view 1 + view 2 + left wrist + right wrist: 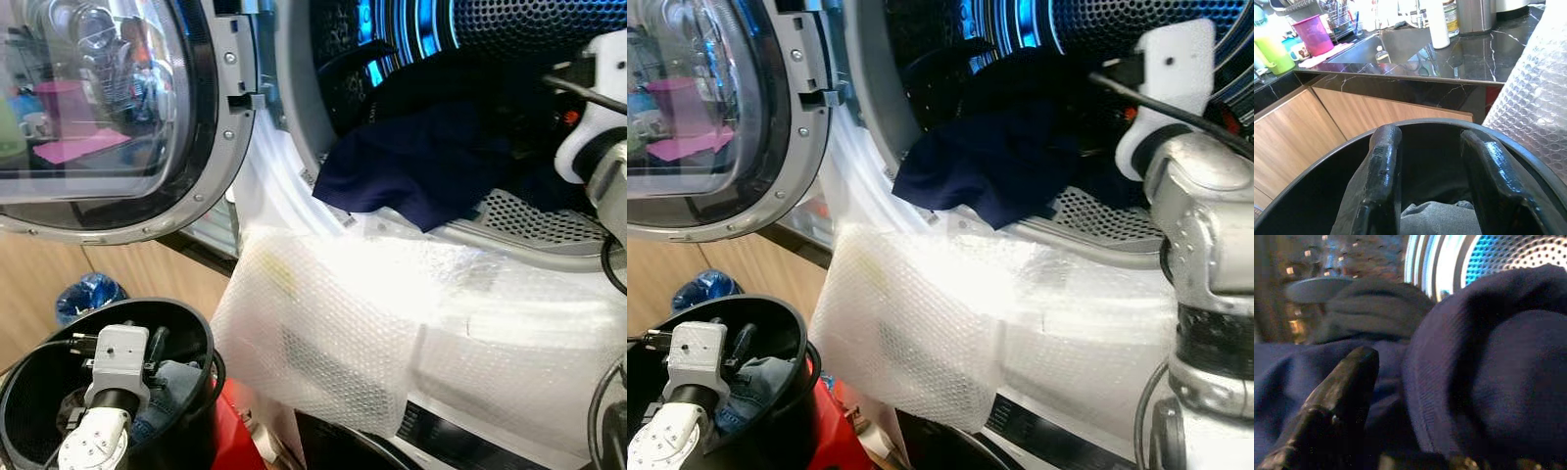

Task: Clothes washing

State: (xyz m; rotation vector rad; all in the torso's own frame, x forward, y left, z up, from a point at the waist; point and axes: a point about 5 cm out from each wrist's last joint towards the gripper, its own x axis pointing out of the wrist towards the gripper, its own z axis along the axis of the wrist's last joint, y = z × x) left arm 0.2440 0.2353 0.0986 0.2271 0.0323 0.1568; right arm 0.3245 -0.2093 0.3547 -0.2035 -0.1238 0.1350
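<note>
A dark navy garment [411, 162] lies in the mouth of the washing machine drum [529, 24], one edge hanging over the rim. My right arm [593, 117] reaches into the drum, and my right gripper [1410, 377] is pressed in among the navy folds. At the lower left stands a black laundry basket [196, 323] holding grey-blue clothes [171, 387]. My left gripper [1430, 142] is down inside that basket, open, its two fingers [1383, 166] spread just above the grey cloth [1435, 215] with nothing between them.
The round glass door [98, 108] stands swung open to the left. Bubble wrap [392, 313] drapes over the machine's front below the drum. A red object [230, 431] sits by the basket, a blue bag [88, 294] lies on the floor, and a dark marble counter [1449, 54] runs behind.
</note>
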